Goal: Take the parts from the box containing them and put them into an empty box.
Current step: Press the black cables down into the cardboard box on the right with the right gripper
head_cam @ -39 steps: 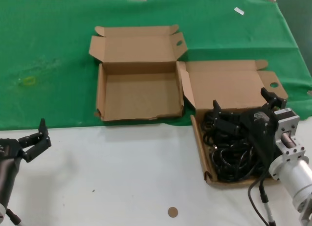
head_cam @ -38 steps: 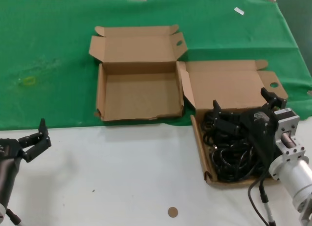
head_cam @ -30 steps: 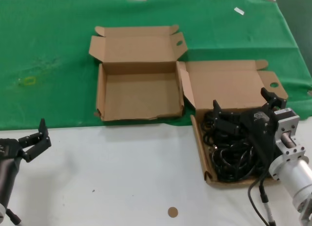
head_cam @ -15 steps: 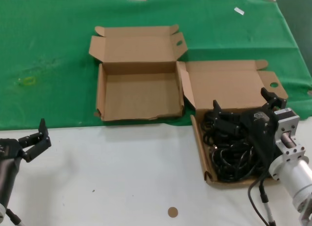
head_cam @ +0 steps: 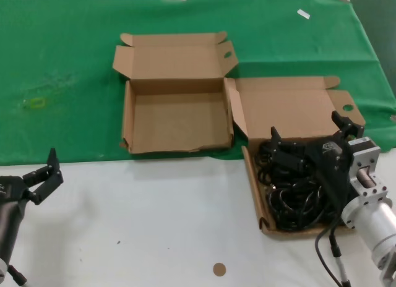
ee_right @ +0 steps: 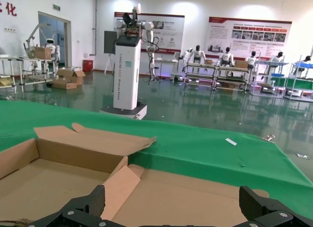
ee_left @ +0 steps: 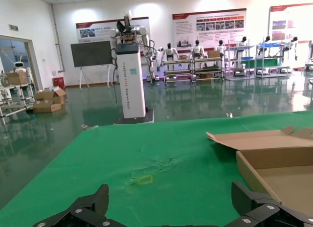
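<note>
At four o'clock on the counter [head_cam: 154,213], the right gripper [head_cam: 307,149] is hovering with wide jaws over the cords [head_cam: 291,197] in the full box [head_cam: 253,191], unmoved since before, ready to grasp, while the empty box [head_cam: 176,123] is waiting at eleven o'clock and the left gripper [head_cam: 42,177] is idling, jaws spread, at eight.

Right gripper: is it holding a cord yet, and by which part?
Nothing held: the right gripper hangs open over the cords in their box. The left gripper is also open and empty.

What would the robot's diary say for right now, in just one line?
right gripper open over cords in full box | left gripper open, parked low at the table's near left | empty box holds nothing
</note>
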Controlling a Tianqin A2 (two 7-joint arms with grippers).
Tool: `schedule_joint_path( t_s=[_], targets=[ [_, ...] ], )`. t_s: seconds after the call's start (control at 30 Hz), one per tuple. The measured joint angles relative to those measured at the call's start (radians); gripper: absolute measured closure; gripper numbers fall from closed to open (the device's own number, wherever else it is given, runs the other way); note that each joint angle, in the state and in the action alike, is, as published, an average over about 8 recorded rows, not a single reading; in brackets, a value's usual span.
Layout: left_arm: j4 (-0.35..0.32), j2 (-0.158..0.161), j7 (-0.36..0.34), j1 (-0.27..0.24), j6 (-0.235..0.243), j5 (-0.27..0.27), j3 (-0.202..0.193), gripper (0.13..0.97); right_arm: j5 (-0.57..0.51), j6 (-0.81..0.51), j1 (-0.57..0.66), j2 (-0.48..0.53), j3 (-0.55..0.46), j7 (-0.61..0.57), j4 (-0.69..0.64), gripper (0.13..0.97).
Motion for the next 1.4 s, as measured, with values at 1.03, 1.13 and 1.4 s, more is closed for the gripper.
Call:
schedule_joint_path(
  t_s=[1.03, 1.13, 1.4],
  targets=[
    [0.000, 0.000, 0.000, 0.000, 0.000, 0.000, 0.000, 0.724, 0.488, 0.271, 0.106, 0.591, -0.407, -0.141, 0.194, 0.129],
    [0.000, 0.000, 0.000, 0.000, 0.000, 0.000, 0.000, 0.761, 0.522, 0.252, 0.146, 0.666, -0.460, -0.153, 0.206, 0.129],
    [0.000, 0.000, 0.000, 0.000, 0.000, 0.000, 0.000, 0.879, 0.481, 0.084, 0.311, 0.825, -0.619, -0.127, 0.166, 0.129]
  ],
)
